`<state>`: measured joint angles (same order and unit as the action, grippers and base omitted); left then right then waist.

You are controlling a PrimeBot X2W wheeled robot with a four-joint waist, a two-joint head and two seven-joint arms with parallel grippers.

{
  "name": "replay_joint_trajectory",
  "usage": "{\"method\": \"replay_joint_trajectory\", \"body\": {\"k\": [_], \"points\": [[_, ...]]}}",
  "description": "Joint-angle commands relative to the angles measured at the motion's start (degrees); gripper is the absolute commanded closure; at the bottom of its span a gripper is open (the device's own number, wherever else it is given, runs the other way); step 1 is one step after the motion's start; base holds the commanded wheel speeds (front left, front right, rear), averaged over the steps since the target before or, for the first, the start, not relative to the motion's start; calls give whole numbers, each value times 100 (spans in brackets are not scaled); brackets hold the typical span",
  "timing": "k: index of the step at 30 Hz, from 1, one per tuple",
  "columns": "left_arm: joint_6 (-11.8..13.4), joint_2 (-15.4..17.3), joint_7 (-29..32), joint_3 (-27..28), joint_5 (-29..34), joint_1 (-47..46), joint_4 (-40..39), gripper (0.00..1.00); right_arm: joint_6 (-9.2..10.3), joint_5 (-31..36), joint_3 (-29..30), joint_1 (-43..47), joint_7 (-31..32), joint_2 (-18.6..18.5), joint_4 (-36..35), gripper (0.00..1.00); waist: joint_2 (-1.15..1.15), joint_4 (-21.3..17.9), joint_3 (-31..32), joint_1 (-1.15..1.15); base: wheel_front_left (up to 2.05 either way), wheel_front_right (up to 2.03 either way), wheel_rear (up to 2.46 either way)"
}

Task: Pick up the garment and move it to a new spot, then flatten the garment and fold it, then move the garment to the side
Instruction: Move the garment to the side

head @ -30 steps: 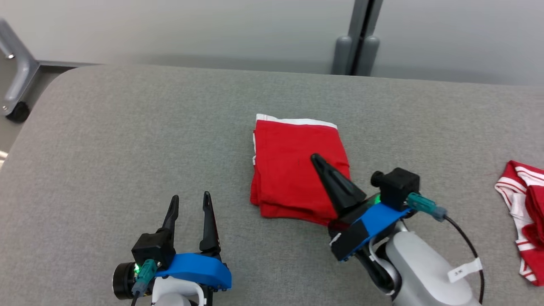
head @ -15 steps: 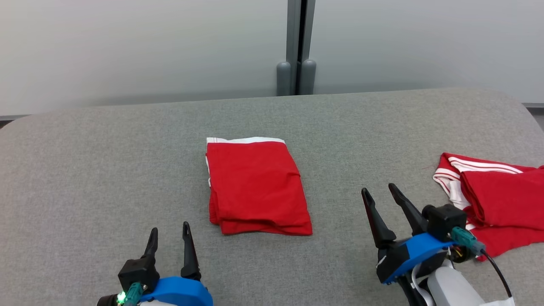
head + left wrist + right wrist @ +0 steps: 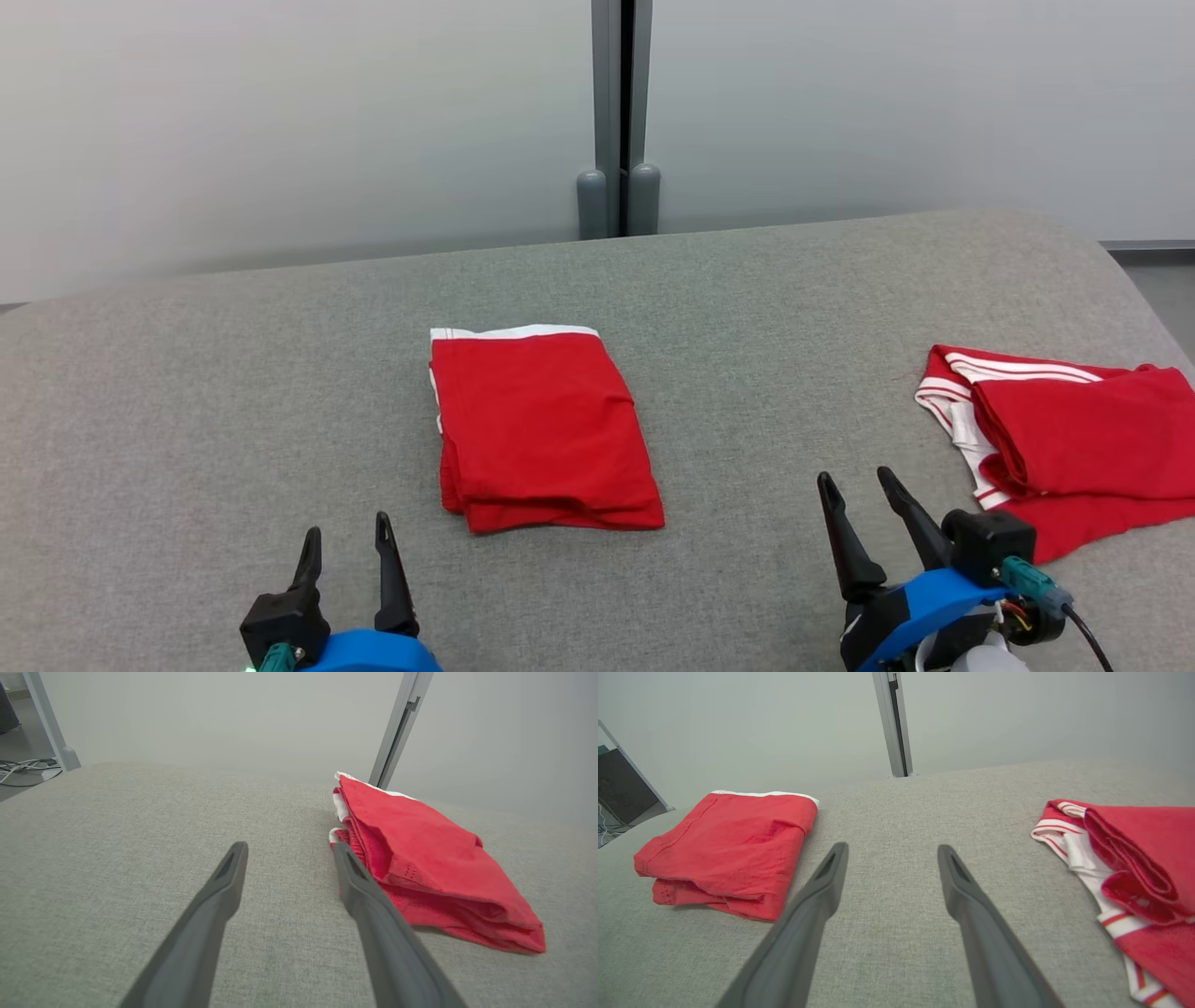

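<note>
The folded red garment lies flat on the grey table, with its white band along the far edge. The left hand hovers off its near-left corner, fingers spread and holding nothing. The right hand, also spread and empty, sits to the garment's right, between it and a second red-and-white garment.

folded red garment, grey table, open hands

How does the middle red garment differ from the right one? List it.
The middle garment is folded into a neat rectangle; the right garment lies loosely rumpled. The middle garment shows one white band; the right garment shows white stripes. Both are red, on the grey surface.
</note>
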<state>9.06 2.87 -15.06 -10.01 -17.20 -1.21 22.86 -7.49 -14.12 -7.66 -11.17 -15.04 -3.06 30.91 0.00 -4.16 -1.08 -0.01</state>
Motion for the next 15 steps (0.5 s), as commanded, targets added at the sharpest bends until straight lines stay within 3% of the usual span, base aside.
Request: {"method": "replay_joint_trajectory", "body": {"k": [1,8,15], "points": [[-20,2,-14,-19,7,38,9,0,-2,-9,-21,90,-16,14,29,0,0,55,-27,1,0,0,0],[1,6,-14,-267,-23,-168,-78,0,-1,-57,38,-245,-16,10,65,0,0,422,-301,1,0,0,0],[60,2,-14,-672,-87,-412,-115,0,-1,-81,-89,-862,-16,8,390,0,0,1028,-750,1,0,0,0]]}}
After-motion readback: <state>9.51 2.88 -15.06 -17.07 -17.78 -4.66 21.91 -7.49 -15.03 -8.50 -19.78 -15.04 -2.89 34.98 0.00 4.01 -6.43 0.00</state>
